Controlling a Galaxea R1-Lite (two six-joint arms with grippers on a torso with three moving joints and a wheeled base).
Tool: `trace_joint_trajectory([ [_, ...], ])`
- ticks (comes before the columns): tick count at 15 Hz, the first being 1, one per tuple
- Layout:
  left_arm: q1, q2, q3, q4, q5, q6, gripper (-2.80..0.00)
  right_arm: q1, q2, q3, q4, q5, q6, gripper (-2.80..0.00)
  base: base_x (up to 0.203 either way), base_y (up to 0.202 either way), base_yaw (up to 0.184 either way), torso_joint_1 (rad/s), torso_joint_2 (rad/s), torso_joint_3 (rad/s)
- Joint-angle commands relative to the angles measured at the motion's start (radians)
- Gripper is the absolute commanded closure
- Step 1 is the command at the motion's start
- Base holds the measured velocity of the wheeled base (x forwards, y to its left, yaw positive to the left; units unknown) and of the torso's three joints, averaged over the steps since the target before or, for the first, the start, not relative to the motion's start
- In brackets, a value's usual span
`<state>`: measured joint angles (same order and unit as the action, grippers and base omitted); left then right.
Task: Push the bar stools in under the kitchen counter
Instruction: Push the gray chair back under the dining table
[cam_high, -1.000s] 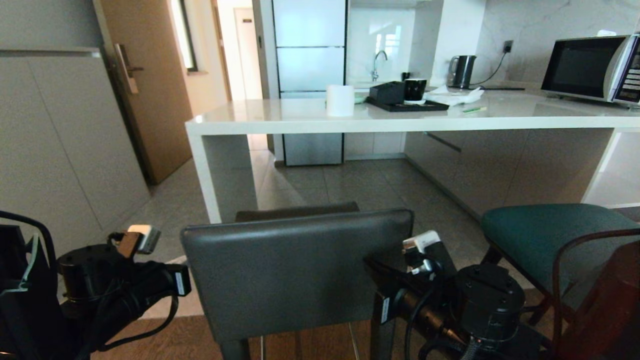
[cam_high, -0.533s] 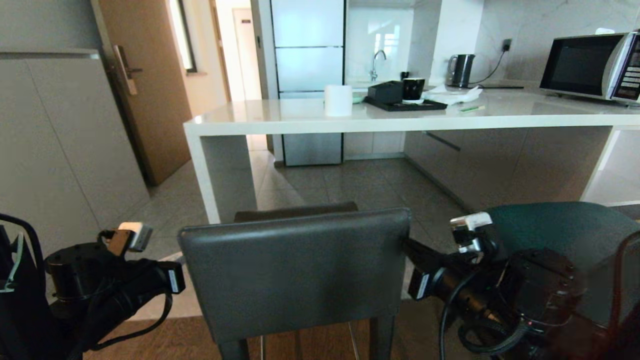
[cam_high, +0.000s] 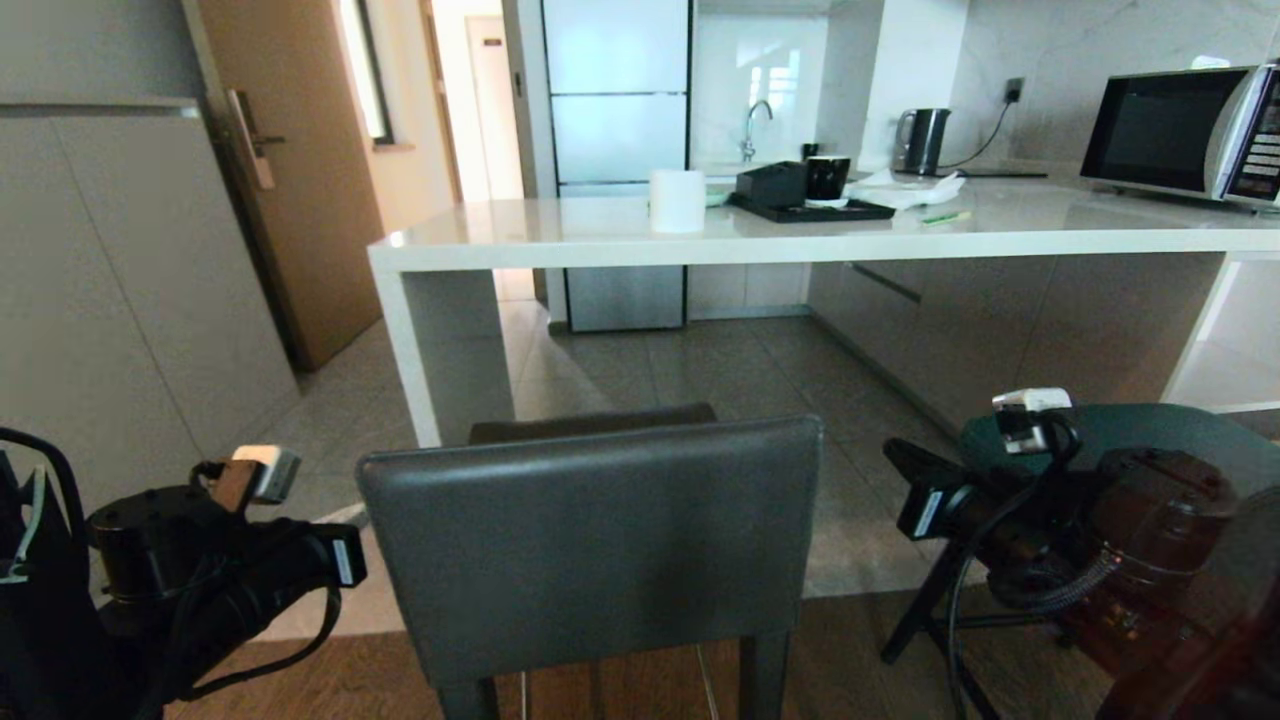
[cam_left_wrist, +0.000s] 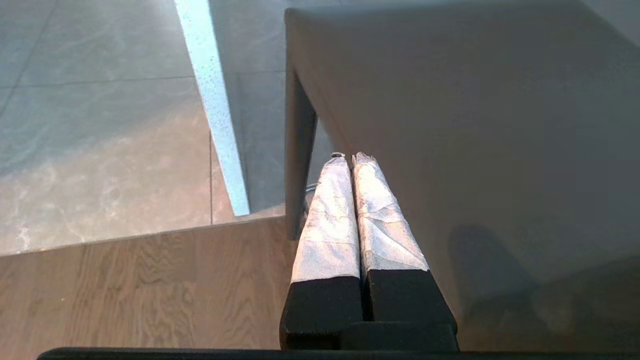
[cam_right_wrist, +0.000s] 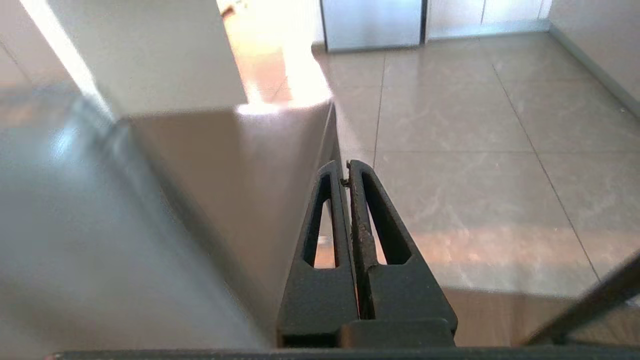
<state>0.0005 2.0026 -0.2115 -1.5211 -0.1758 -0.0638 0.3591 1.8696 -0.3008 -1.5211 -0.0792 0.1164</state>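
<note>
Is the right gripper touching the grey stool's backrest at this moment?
Apart. In the head view, bare floor shows between the right gripper and the grey stool's backrest.

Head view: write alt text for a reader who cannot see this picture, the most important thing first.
A dark-grey leather bar stool with a square low back stands short of a glossy white stone kitchen counter, not yet pushed under. The left gripper sits beside its left edge, the right gripper off to its right before a teal stool. A microwave rests on the counter.
</note>
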Motion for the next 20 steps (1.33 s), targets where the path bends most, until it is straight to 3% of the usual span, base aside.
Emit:
trace_joint_trajectory([
  [1, -0.001, -0.002, 0.0, -0.009, -0.001, -0.001, 0.0, 0.008, 0.061, -0.073, -0.009, 0.002, 0.0, 0.0, 0.0, 0.0, 0.0, 0.0, 0.0, 0.0],
  [4, -0.001, -0.007, 0.0, -0.009, -0.001, -0.001, 0.0, 0.056, 0.171, -0.176, -0.009, 0.01, -0.018, 0.0, 0.0, 0.0, 0.0, 0.0, 0.0, 0.0],
  [10, -0.013, -0.01, -0.003, -0.009, -0.001, 0.001, 0.0, 0.166, 0.247, -0.19, -0.009, 0.003, -0.026, 0.0, 0.0, 0.0, 0.0, 0.0, 0.0, 0.0],
  [15, -0.061, -0.045, -0.009, -0.009, 0.004, 0.0, 0.0, 0.184, 0.264, -0.264, -0.009, -0.014, -0.036, 0.0, 0.0, 0.0, 0.0, 0.0, 0.0, 0.0],
  [17, -0.094, -0.054, -0.005, -0.009, 0.035, -0.002, 0.0, 0.188, 0.267, -0.265, -0.009, -0.016, -0.045, 0.0, 0.0, 0.0, 0.0, 0.0, 0.0, 0.0],
  [20, -0.087, -0.055, 0.027, -0.009, 0.038, -0.002, 0.0, 0.192, 0.267, -0.262, -0.009, -0.033, -0.044, 0.0, 0.0, 0.0, 0.0, 0.0, 0.0, 0.0],
])
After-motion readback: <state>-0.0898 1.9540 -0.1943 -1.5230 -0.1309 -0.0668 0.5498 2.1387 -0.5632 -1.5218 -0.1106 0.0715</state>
